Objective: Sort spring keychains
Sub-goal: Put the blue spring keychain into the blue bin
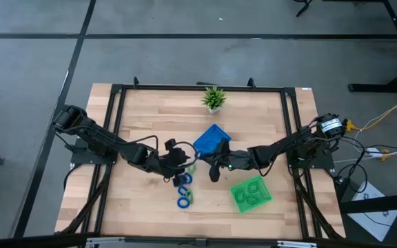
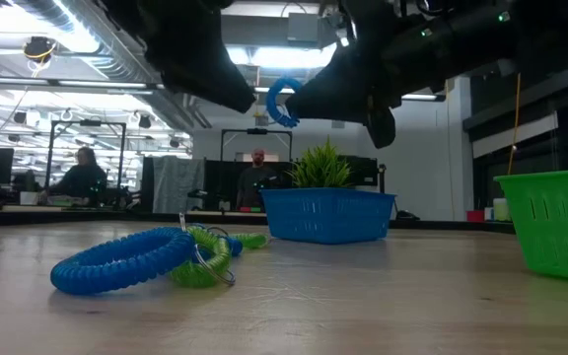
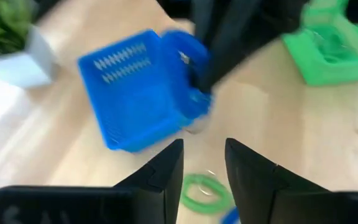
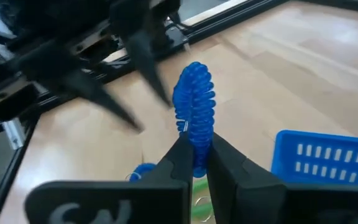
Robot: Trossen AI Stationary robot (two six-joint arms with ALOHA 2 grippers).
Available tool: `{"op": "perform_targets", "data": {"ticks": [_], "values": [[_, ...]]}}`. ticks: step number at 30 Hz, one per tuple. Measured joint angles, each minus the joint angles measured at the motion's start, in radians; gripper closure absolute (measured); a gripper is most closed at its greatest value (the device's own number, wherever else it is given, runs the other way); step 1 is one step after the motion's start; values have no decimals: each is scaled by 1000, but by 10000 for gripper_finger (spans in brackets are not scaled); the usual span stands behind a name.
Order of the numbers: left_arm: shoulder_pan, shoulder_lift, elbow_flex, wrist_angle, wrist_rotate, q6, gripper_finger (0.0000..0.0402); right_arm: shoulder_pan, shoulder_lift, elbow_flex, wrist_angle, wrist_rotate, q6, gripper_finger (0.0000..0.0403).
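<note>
A blue spring keychain point(image 4: 194, 99) hangs in the air above the table's middle point(image 2: 282, 102), with my right gripper point(image 4: 199, 152) shut on it. My left gripper point(image 3: 204, 163) stands open just to its left with nothing between its fingers point(image 1: 183, 157). Below the two grippers, a blue keychain point(image 2: 126, 261) and a green one point(image 2: 205, 261) lie flat on the wooden table, and more lie nearer the front point(image 1: 185, 200). The blue tray point(image 1: 212, 140) sits just behind the grippers. The green tray point(image 1: 251, 193) at the front right holds green keychains. My right gripper pinches one end of the blue keychain's coiled loop point(image 4: 197, 138) between its two fingers. The fingers come from the table's right, slanting a little down. The rest of the loop stands out beyond the fingertips, lifted clear of the table.
A small potted plant point(image 1: 214, 98) stands at the table's far edge. A dark metal frame point(image 1: 116, 93) runs round the tabletop. Bare wood lies at the table's left and far parts. People sit in the room behind the table point(image 2: 82, 177).
</note>
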Motion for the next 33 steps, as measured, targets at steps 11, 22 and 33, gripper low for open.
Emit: {"op": "perform_targets", "data": {"ticks": [11, 22, 33], "values": [[0, 0, 0, -32, 337, -103, 286, -1, 0, 0, -96, 192, -3, 368], [-37, 0, 0, -64, 386, -198, 295, -1, 0, 0, -166, 390, 0, 362], [-54, 0, 0, -69, 368, -235, 295, -1, 0, 0, -204, 465, 8, 362]]}}
